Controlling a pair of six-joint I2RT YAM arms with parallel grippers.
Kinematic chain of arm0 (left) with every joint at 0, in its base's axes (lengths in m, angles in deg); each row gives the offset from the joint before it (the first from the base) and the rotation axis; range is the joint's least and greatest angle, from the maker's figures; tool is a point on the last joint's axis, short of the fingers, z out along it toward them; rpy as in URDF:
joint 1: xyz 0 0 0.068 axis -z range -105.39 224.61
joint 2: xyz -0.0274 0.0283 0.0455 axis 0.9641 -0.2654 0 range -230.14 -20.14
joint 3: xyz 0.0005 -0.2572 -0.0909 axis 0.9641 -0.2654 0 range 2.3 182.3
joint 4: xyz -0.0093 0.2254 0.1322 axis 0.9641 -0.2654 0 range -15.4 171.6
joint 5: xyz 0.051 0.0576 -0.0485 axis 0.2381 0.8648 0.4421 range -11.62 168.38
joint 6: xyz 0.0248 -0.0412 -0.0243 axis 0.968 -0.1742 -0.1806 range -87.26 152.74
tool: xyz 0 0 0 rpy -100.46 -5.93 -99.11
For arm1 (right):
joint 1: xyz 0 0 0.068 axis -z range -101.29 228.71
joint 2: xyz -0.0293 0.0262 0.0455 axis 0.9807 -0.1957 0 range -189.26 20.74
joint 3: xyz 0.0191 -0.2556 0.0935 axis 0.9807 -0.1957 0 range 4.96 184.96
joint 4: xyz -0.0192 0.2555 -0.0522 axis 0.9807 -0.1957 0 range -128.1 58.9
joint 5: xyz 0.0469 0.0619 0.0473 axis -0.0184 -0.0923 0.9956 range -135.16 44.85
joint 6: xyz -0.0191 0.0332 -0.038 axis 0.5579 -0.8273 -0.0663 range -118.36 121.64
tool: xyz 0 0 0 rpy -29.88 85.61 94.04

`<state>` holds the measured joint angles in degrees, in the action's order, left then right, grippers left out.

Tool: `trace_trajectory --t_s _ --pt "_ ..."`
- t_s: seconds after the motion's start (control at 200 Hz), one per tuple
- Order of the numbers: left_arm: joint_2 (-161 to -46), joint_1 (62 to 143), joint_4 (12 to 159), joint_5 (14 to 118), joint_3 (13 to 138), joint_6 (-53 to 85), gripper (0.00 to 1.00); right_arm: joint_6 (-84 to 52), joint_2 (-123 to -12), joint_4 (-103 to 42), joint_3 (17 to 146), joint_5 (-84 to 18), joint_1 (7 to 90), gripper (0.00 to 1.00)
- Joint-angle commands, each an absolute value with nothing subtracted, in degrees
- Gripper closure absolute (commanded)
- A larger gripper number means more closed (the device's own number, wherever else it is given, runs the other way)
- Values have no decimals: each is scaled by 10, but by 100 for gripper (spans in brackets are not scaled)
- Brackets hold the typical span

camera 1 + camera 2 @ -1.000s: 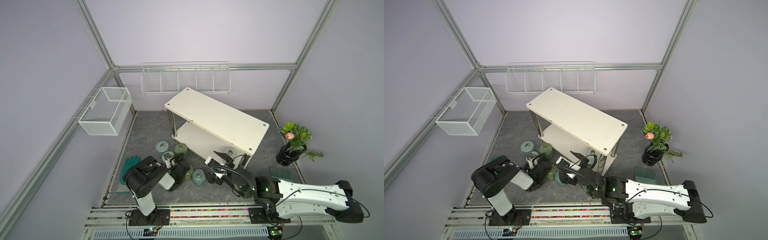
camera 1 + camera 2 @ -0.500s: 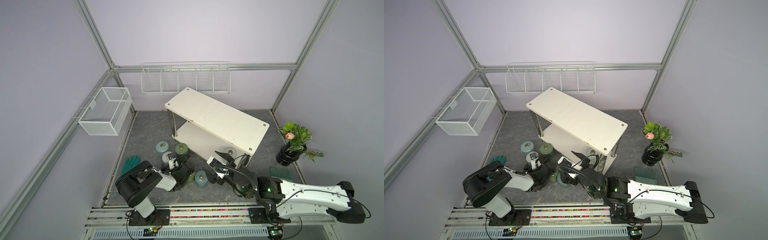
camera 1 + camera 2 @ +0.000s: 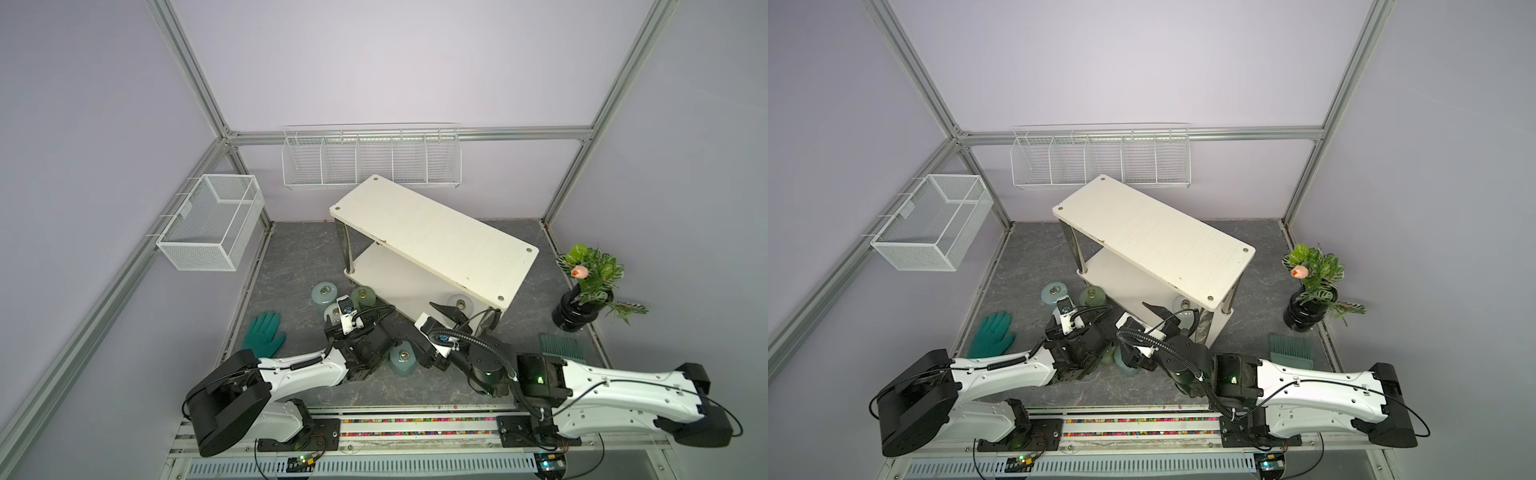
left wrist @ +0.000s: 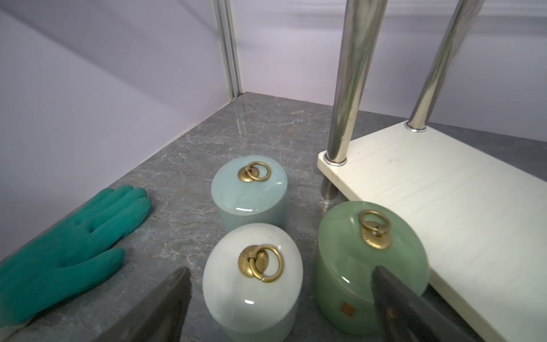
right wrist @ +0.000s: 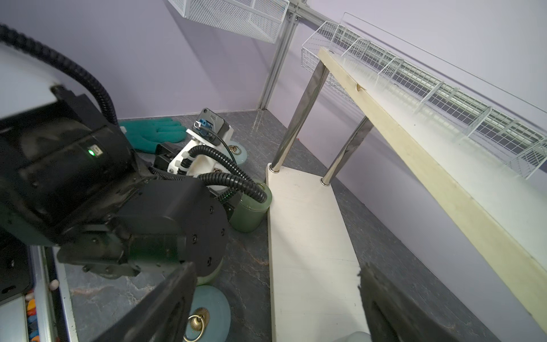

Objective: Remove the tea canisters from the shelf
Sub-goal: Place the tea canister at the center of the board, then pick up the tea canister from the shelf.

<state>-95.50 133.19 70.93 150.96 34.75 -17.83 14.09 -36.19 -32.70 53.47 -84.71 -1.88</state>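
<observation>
Five of six jars are off the shelf (image 3: 436,232) and stand on the grey floor (image 3: 291,257) by its near-left corner: light blue canister (image 3: 324,293), white canister (image 3: 333,309), olive canister (image 3: 363,296), second light blue canister (image 3: 402,360), and a greenish canister (image 3: 1108,356) mostly hidden under the left arm (image 3: 299,370).

Remaining: pale canister (image 3: 460,303), lower tier, right end.

Right gripper (image 5: 276,268): jaws spread but not around it, no contact visible.

Left gripper (image 4: 282,271): jaws spread, empty, above the floor cluster.

Versus a second ago: left arm swung out to the left as its gripper rose, uncovering the teal glove (image 3: 264,334). Right gripper barely shifted.
</observation>
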Motion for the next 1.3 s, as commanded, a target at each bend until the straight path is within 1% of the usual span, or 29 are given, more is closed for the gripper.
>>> trace_trajectory --t_s 0.0,0.05,0.115,0.22,0.255,0.3,0.355,0.4,0.435,0.48,0.62,0.675,0.865,1.015,1.294 --pt "-917 1344 581 1559 371 -225 4 138 -360 -314 533 -854 -15 11" --pt "-891 1345 578 1552 372 -211 0 140 -360 -314 534 -859 -16 11" --pt "-852 1345 585 1544 368 -183 0 141 -360 -316 536 -870 -15 11" --pt "-774 1344 700 1493 339 -41 0 136 -356 -316 541 -911 -15 11" --pt "-750 1340 758 1453 322 27 0 134 -354 -315 543 -925 -14 11" --pt "-724 1338 793 1418 311 68 0 134 -352 -314 545 -940 -16 11" --pt "-703 1312 853 1316 294 144 0 134 -356 -324 549 -957 -16 11" --pt "-698 1289 870 1263 286 151 0 137 -363 -335 573 -965 -16 11" --pt "-697 1269 883 1197 284 170 0 142 -370 -343 581 -968 -17 11" --pt "-707 1256 886 1158 288 178 0 148 -377 -348 587 -969 -19 11" --pt "-778 1255 898 1057 323 211 0 153 -379 -359 597 -947 -23 11" --pt "-807 1256 921 1001 331 227 0 153 -371 -360 596 -937 -23 11" --pt "-854 1255 993 885 337 271 0 148 -341 -370 595 -925 -26 11" --pt "-882 1255 1036 818 339 307 0 146 -330 -370 591 -929 -26 11" --pt "-985 1255 1071 721 383 318 0 143 -339 -370 595 -932 -27 11"
